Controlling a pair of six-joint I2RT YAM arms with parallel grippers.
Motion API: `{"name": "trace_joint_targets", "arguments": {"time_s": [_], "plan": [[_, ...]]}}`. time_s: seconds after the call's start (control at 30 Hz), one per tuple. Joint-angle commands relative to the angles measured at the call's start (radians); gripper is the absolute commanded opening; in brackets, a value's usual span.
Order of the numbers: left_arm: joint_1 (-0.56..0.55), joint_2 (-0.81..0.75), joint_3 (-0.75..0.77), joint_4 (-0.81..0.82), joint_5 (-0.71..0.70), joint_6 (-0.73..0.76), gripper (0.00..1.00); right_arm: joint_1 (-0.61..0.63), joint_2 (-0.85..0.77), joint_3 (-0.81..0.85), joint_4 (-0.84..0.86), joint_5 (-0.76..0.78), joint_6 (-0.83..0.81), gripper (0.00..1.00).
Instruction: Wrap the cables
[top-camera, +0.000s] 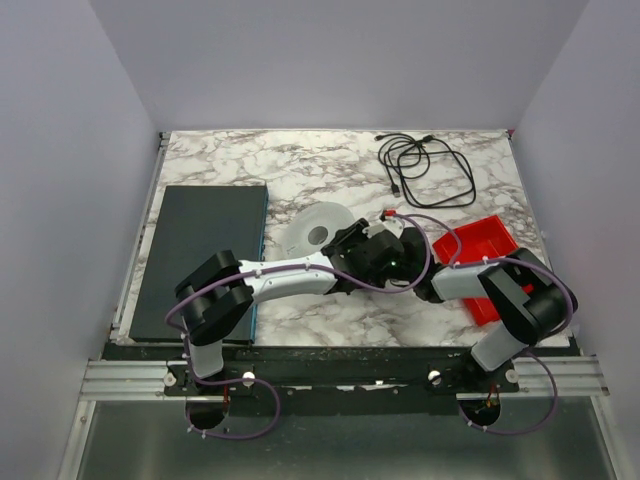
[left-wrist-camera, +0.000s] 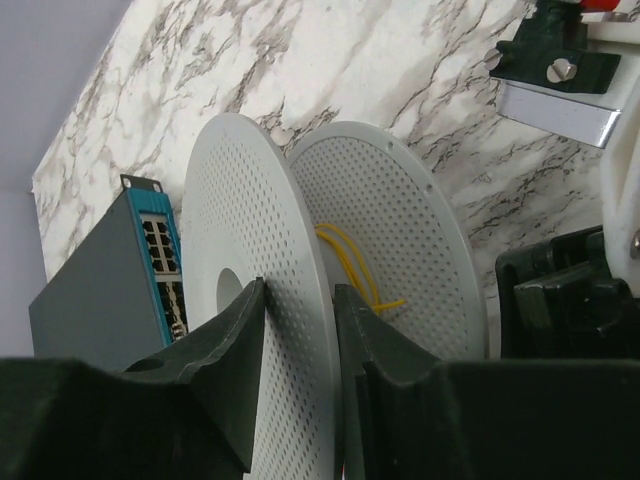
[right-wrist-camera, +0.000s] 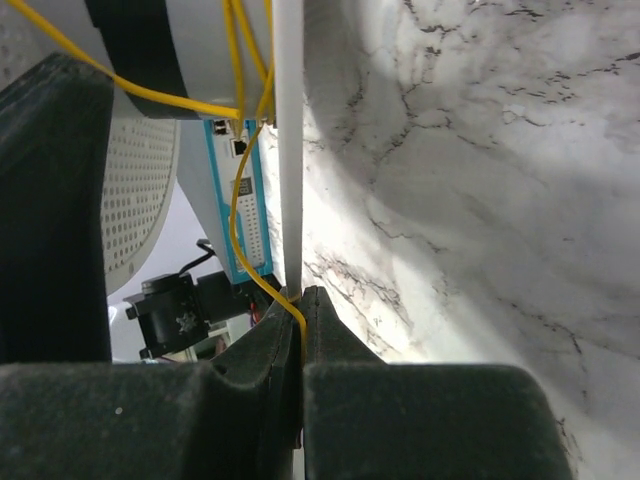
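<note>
We find the cables (top-camera: 408, 152) lying in a loose black tangle of loops at the far right corner of the tabletop (top-camera: 300, 160), flat on the marble. They are well apart from both sets of fingers, and nothing touches them.

Both arms reach toward the middle of the tabletop, where there is a white spool (top-camera: 318, 232) with its discs roughly flat. The left gripper (left-wrist-camera: 300, 290) sits astride one of the spool's perforated discs. Its fingers (left-wrist-camera: 235, 340) are a little spread, one on each side of the disc's rim (the gap looks wider than the thin disc). We cannot tell whether either finger actually presses on the disc.

The right gripper (right-wrist-camera: 302, 295) is just beside the spool on its right. Its fingers (right-wrist-camera: 335, 330) are pressed together, and a thin yellow cord (right-wrist-camera: 240, 230) runs down from the spool's core into the seam between them, pinched there. The edge of a white disc ends right at those fingertips.

A dark box (top-camera: 205, 255) with ports lies along the left edge of the tabletop. A red tray (top-camera: 480, 240) sits by the right edge, nearer to us than the cables.
</note>
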Motion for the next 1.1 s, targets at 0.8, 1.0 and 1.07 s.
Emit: {"name": "trace_joint_targets", "arguments": {"time_s": [0.8,1.0,1.07], "plan": [[-0.034,0.107,-0.011,-0.124,0.294,-0.120,0.45,-0.075,0.136,0.001,0.136,0.052,0.036,0.01],[-0.033,0.099,-0.031,-0.109,0.328,-0.122,0.49,-0.087,0.145,0.009,0.146,0.029,0.035,0.01],[-0.033,0.095,-0.041,-0.102,0.343,-0.122,0.51,-0.092,0.142,0.008,0.146,0.026,0.036,0.01]]}}
